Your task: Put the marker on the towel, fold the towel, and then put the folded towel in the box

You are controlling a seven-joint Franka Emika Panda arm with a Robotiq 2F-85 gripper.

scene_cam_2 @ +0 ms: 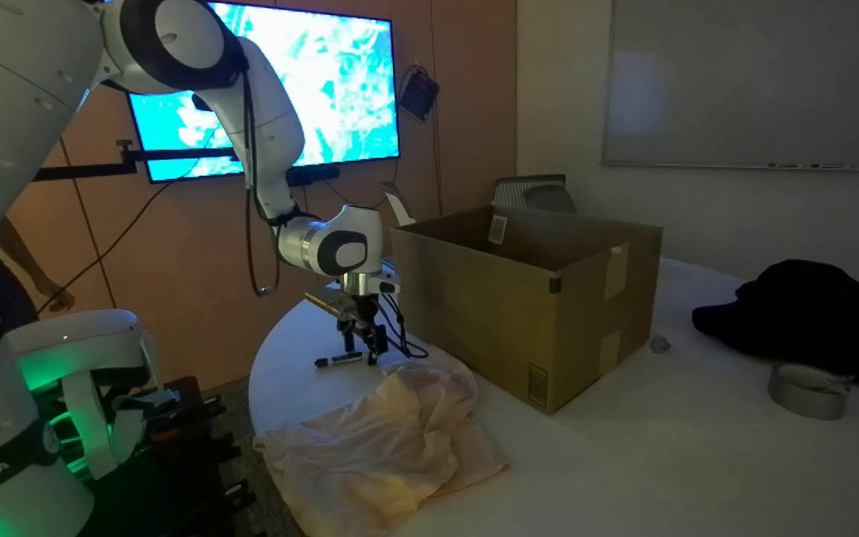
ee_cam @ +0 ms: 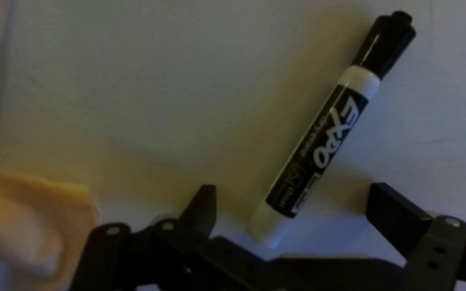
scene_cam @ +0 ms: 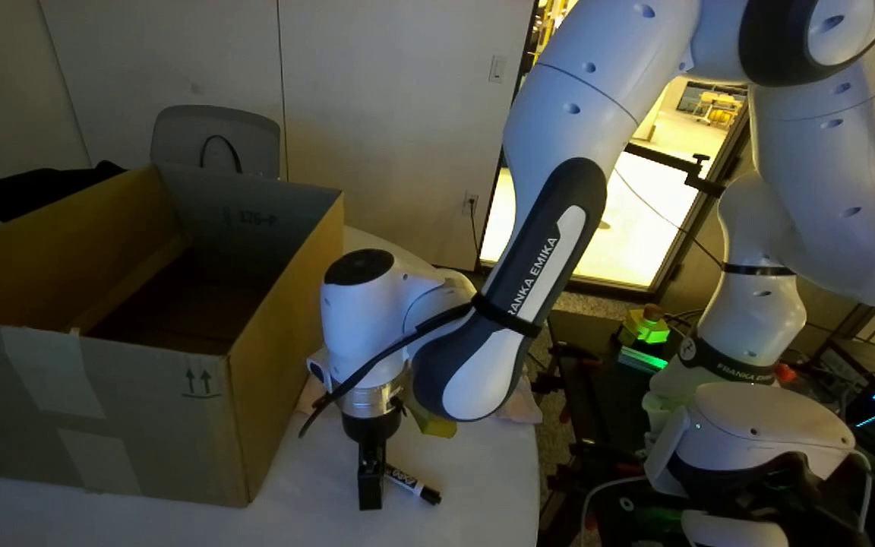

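On the table (scene_cam_2: 661, 466), marker (ee_cam: 320, 149) partly between spread gripper (ee_cam: 291, 197) jaws, rumpled towel (scene_cam_2: 392, 440) near box (scene_cam_2: 482, 321)

In an exterior view, the camera looked down across the surface (scene_cam: 479, 505), the box (scene_cam: 160, 422) near, the arm (scene_cam: 582, 91) at frame right, toward a bright doorway (scene_cam: 627, 243). In an exterior view, the camera stood farther off, the arm at frame left, facing a screen (scene_cam_2: 347, 82) and whiteboard (scene_cam_2: 757, 82). Both exterior views shared box, marker (ee_cam: 318, 149) and arm, from roughly opposite sides. The wrist view looked down close over the marker, the hand (ee_cam: 293, 204) along its lower edge.
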